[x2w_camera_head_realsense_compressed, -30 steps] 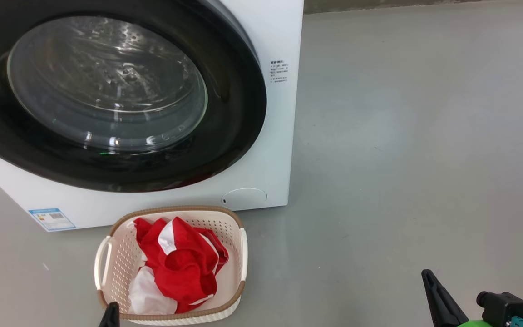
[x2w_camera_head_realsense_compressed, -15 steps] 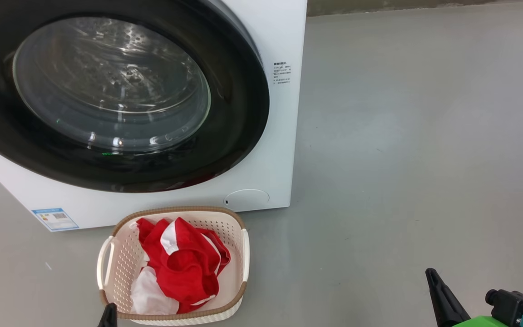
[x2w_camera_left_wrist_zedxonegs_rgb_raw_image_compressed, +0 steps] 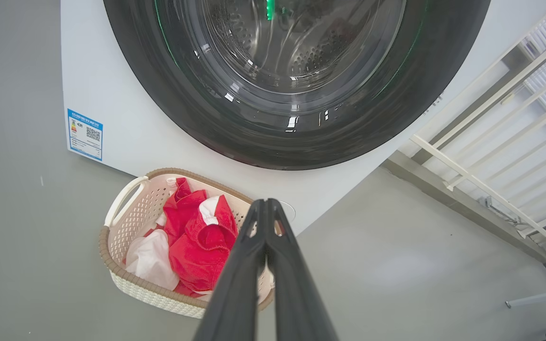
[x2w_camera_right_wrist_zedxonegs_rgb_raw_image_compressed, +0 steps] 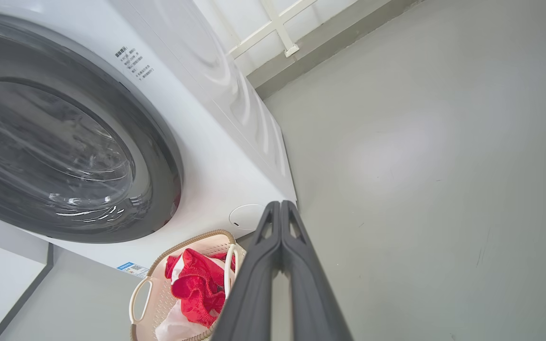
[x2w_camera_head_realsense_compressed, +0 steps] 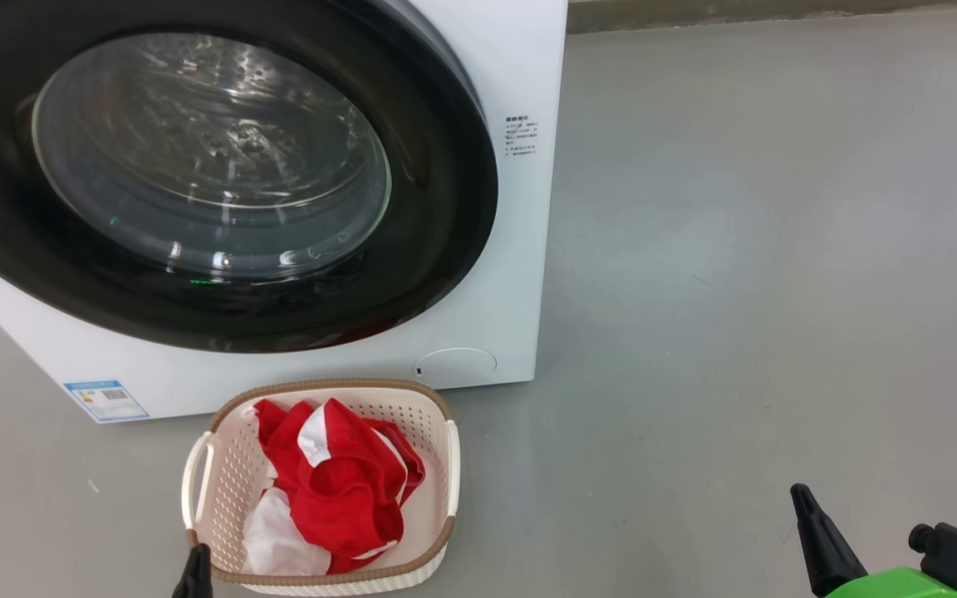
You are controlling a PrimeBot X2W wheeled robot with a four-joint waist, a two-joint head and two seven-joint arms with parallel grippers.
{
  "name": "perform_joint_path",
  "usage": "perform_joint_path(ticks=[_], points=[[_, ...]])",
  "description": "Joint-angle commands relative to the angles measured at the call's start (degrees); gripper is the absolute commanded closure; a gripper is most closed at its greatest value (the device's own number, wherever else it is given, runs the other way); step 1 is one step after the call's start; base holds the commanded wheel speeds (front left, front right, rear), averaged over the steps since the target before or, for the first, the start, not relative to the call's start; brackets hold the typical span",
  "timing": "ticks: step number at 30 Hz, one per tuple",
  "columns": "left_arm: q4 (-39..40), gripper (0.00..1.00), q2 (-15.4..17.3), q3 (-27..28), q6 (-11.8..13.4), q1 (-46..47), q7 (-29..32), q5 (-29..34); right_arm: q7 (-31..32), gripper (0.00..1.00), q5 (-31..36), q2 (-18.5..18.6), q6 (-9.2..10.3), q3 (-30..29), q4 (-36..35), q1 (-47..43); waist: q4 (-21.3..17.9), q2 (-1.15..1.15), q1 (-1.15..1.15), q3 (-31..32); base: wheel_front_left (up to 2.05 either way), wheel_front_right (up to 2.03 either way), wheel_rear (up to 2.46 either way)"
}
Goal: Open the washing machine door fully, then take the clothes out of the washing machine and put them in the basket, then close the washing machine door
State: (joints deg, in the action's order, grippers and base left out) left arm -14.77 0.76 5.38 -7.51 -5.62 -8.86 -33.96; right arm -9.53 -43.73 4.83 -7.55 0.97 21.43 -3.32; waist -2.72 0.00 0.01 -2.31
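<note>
The washing machine (x2w_camera_head_realsense_compressed: 520, 249) stands white at the upper left, and its black-rimmed washing machine door (x2w_camera_head_realsense_compressed: 213, 166) lies flush against the front. Below it on the floor sits the basket (x2w_camera_head_realsense_compressed: 221, 490) with the red and white clothes (x2w_camera_head_realsense_compressed: 337, 490) piled inside. My left gripper (x2w_camera_head_realsense_compressed: 193, 573) shows as a dark tip at the basket's near rim; in the left wrist view my left gripper (x2w_camera_left_wrist_zedxonegs_rgb_raw_image_compressed: 266, 203) is shut and empty, above the basket (x2w_camera_left_wrist_zedxonegs_rgb_raw_image_compressed: 121, 241). My right gripper (x2w_camera_head_realsense_compressed: 801, 496) is low at the right over bare floor, and in its own view my right gripper (x2w_camera_right_wrist_zedxonegs_rgb_raw_image_compressed: 281, 204) is shut on nothing.
Grey floor (x2w_camera_head_realsense_compressed: 761, 249) spreads wide to the right of the machine. A white railing (x2w_camera_left_wrist_zedxonegs_rgb_raw_image_compressed: 500, 142) runs along a low kerb behind the machine. A blue label (x2w_camera_head_realsense_compressed: 105, 400) marks the machine's lower left corner.
The whole head picture has shifted slightly right, so the camera moved. My right gripper sits a little farther right and my left tip about as high as before. Door, basket and clothes stay as they were.
</note>
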Motion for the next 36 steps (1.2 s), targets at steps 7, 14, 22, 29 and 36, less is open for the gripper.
perform_joint_path(ticks=[7,14,22,29,36], points=[[1.2,1.0,0.7,0.5,0.0,2.5,1.1,-4.8,1.1,1.0,-4.4,0.2,0.02,-0.5,-2.0,2.7,0.2,0.0,-0.01,0.2,0.0,0.0,0.0],[1.2,1.0,0.9,0.6,0.0,3.3,2.3,-9.2,2.2,1.0,-8.0,0.1,0.02,-1.0,-2.5,3.2,0.4,0.0,-0.01,0.3,0.0,0.0,0.0],[1.1,1.0,1.0,0.6,0.0,4.2,3.8,-14.7,3.7,1.0,-12.7,0.0,0.03,-1.6,-3.0,3.9,0.7,0.0,-0.01,0.5,0.0,0.0,0.0],[1.1,1.0,1.1,0.7,0.0,5.0,4.9,-19.1,4.9,1.0,-16.3,-0.2,0.03,-2.2,-3.5,4.5,0.9,0.0,-0.01,0.7,0.0,0.0,0.0],[1.0,1.0,1.2,0.7,0.0,5.7,6.1,-23.4,6.1,1.0,-19.9,-0.3,0.04,-2.7,-3.9,5.0,1.1,0.0,-0.01,0.8,0.0,0.0,0.0]])
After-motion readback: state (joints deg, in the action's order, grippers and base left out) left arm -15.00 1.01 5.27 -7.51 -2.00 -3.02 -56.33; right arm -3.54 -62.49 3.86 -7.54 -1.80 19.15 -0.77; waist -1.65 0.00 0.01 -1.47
